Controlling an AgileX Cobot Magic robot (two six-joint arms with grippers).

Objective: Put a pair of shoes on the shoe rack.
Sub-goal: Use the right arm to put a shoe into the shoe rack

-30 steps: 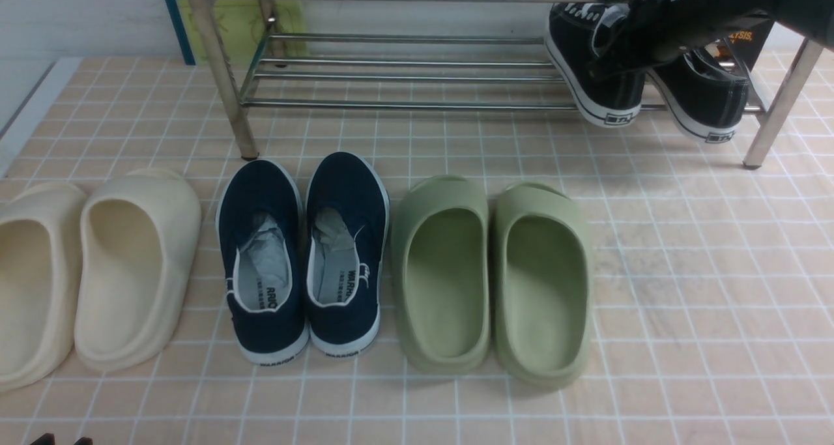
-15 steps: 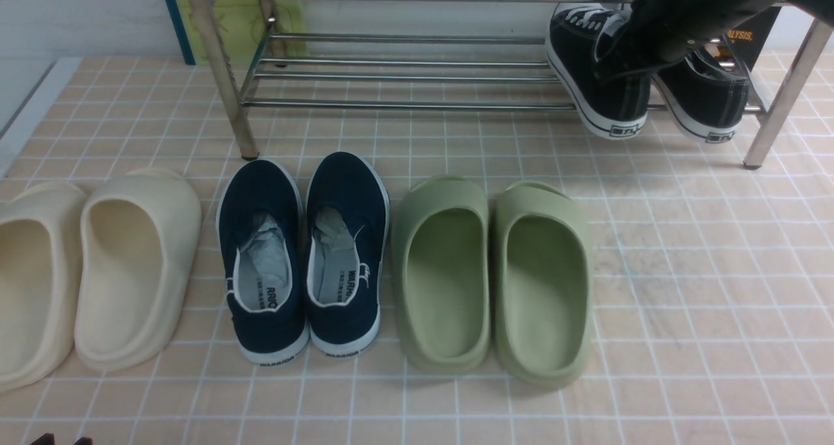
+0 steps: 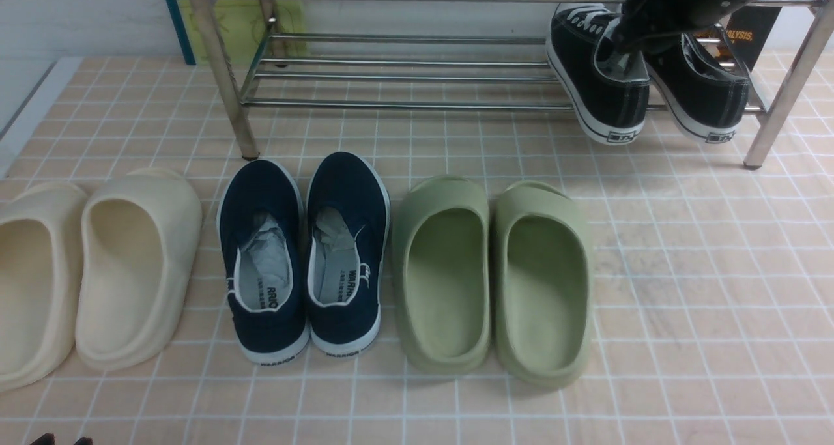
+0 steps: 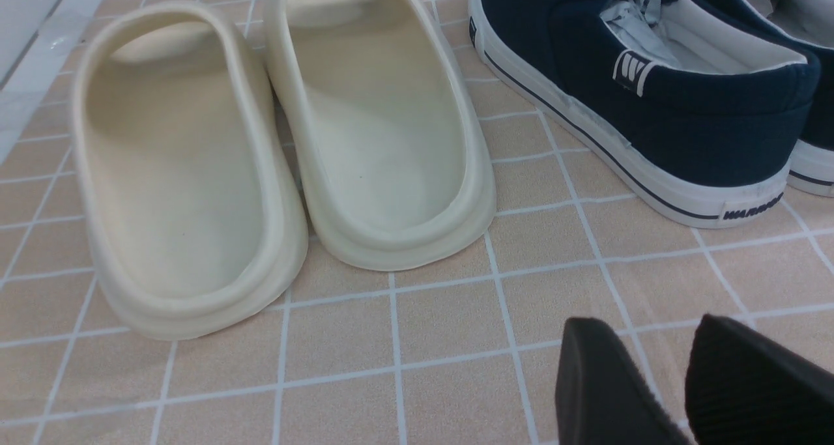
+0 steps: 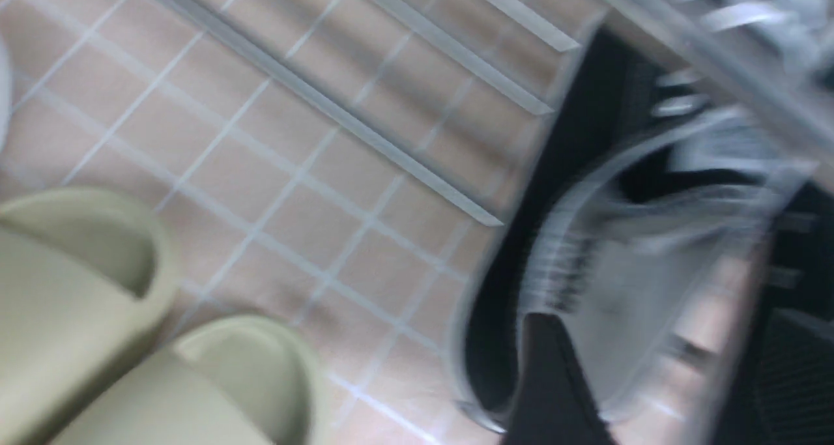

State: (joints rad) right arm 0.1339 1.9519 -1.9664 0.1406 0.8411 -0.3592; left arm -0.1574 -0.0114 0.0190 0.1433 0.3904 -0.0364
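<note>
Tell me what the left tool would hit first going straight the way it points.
The left tool would likely meet bare tiled floor, between the cream slippers and the navy slip-on; depth is unclear.

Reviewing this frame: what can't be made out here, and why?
Right hand: contact with the left sneaker unclear; the right wrist view is motion-blurred, and its arm covers it in the front view.
Right sneaker: toe hidden behind that arm, front view.
Shoe rack: top shelf cut by the front view's upper edge.
Outer cream slipper: cut by the front view's left edge.
</note>
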